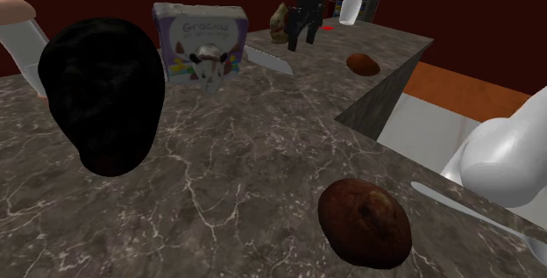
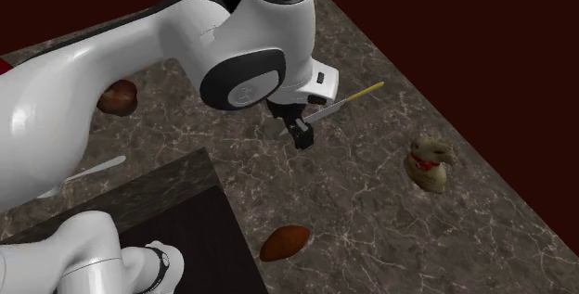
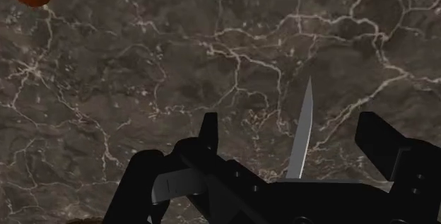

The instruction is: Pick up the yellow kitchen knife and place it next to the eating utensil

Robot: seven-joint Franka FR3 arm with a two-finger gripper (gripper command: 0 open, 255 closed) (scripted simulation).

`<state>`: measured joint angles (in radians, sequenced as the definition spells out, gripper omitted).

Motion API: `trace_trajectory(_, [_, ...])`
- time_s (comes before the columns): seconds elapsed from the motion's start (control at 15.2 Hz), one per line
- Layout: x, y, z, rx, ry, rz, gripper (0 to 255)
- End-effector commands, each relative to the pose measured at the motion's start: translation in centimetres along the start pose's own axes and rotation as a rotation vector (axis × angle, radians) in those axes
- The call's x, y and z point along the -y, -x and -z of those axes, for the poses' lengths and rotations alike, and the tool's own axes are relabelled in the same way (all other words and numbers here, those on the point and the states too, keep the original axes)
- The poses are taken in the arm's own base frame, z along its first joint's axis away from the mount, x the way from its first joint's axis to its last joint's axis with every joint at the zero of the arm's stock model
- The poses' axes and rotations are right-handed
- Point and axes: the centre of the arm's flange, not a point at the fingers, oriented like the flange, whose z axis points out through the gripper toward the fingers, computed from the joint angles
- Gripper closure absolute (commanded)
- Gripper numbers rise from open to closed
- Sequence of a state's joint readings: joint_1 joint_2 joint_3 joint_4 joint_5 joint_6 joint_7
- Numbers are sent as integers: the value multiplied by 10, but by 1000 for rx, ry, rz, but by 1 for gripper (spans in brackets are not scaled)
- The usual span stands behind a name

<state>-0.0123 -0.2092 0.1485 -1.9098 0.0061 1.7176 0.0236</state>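
a: what's the gripper (image 3: pixel 290 125) doing rn?
b: i see both fingers (image 3: pixel 208 136) spread wide in the wrist view; nothing pinched; the knife (image 3: pixel 304 127) has its grey blade btwn the jaws, closer to one finger than the other, touching neither afaict; tip points away from the palm, over the dark marbled counter (image 3: pixel 141 67).
a: handle?
b: thin, yellow; in the 2nd ext view the knife (image 2: pixel 351 97) sticks out sideways from right by the jaws; can't tell if it's flat on the counter or a bit off it.
a: and the spoon?
b: pale spoon (image 2: pixel 93 170) lies well apart from the jaws, on the other side of the arm (image 2: pixel 139 70) from the knife; brown lump (image 2: pixel 118 97) near it; bunny figurine (image 2: pixel 431 164) sits out past the handle end; in the shoulder view a printed box (image 1: pixel 197 44) stands just beside the blade, on the side away from the jaws.
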Motion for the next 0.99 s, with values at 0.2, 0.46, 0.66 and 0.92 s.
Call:
trace_trajectory(0.2, [7, -67, -12, 15, -12, -30, 0])
trace_trajectory(0.46, [12, -121, -21, 27, -20, -53, 0])
trace_trajectory(0.66, [15, -161, -28, 36, -27, -71, 0])
trace_trajectory(0.92, [16, -164, -45, 37, -27, -73, 0])
